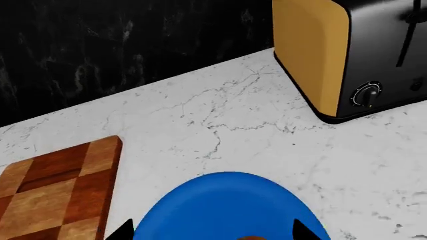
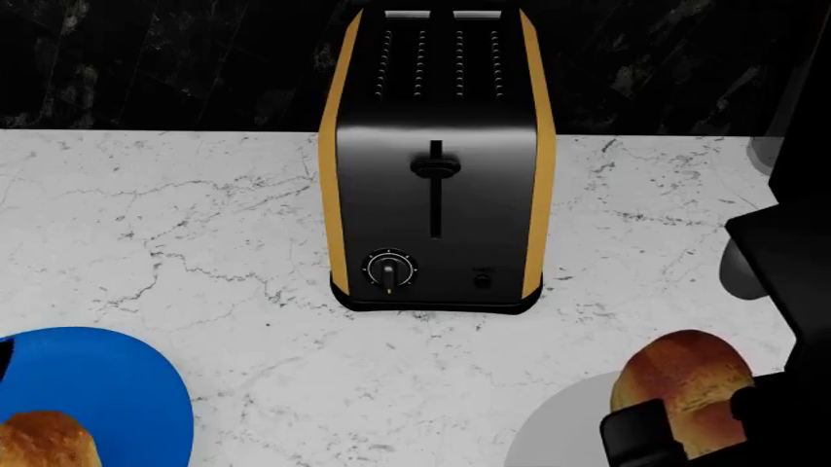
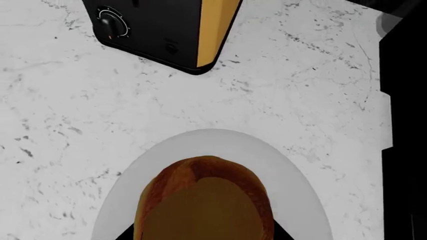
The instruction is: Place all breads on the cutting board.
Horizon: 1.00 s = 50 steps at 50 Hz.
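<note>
One golden-brown oval bread loaf (image 2: 684, 389) is seen above a round white plate (image 2: 559, 428), gripped by the right tool (image 2: 675, 428). Another loaf (image 2: 46, 443) lies on a round blue plate (image 2: 111, 389) beside the checkered wooden cutting board (image 1: 57, 187). The left tool is open.
</note>
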### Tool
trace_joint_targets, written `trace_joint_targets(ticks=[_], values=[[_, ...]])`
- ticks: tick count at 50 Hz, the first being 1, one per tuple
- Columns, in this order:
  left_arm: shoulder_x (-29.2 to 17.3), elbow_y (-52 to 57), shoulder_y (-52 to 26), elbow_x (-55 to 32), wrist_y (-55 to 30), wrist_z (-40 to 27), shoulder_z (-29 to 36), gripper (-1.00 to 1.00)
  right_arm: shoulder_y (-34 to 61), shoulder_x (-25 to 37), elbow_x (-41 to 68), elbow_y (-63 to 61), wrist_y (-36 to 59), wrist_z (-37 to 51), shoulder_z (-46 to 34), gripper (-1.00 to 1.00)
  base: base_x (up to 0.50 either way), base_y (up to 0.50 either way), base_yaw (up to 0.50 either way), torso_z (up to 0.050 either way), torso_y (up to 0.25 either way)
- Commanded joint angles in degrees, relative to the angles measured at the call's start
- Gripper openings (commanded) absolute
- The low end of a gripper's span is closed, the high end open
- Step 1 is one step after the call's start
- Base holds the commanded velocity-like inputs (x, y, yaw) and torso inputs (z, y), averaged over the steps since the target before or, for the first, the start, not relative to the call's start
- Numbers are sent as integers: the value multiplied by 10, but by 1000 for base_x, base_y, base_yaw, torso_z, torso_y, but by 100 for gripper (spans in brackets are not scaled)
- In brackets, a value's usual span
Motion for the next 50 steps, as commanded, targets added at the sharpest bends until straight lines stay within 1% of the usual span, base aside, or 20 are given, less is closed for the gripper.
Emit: trace_joint_targets(ticks=[1,4,9,12,20,29,34,37,42,50], values=[[-35,-51,-39,-111,5,22,50,100,6,3,-3,-5,8,-11,-1,-100,0,0,0,0,0],[-44,-54,-46,-127,7,23,54,100,3,3,-9,-3,11,-16,1,-100,0,0,0,0,0],[-30,-67,-50,-145,14,42,59,100,0,-7,-21,1,13,-25,3,-100,0,0,0,0,0],[-20,-90,-61,-142,-2,49,69,100,0,-9,-30,5,17,-28,2,-100,0,0,0,0,0],[-19,-142,-103,-166,-43,26,134,100,0,-10,-32,5,17,-33,-3,-100,0,0,0,0,0],[-12,-181,-142,-179,-64,11,180,100,16,-12,-21,8,20,-30,-17,-100,0,0,0,0,0],[9,-205,-173,-186,-74,0,211,100,9,-14,-34,10,23,-43,-11,-100,0,0,0,0,0],[28,-231,-177,-171,-90,8,221,100,-7,-17,-54,14,24,-56,-2,-100,0,0,0,0,0],[58,-268,-190,-154,-118,13,248,100,-4,-21,-58,16,24,-57,-7,-100,0,0,0,0,0],[90,-320,-170,-105,-160,50,247,100,-11,-32,-71,17,19,-66,-8,-100,0,0,0,0,0]])
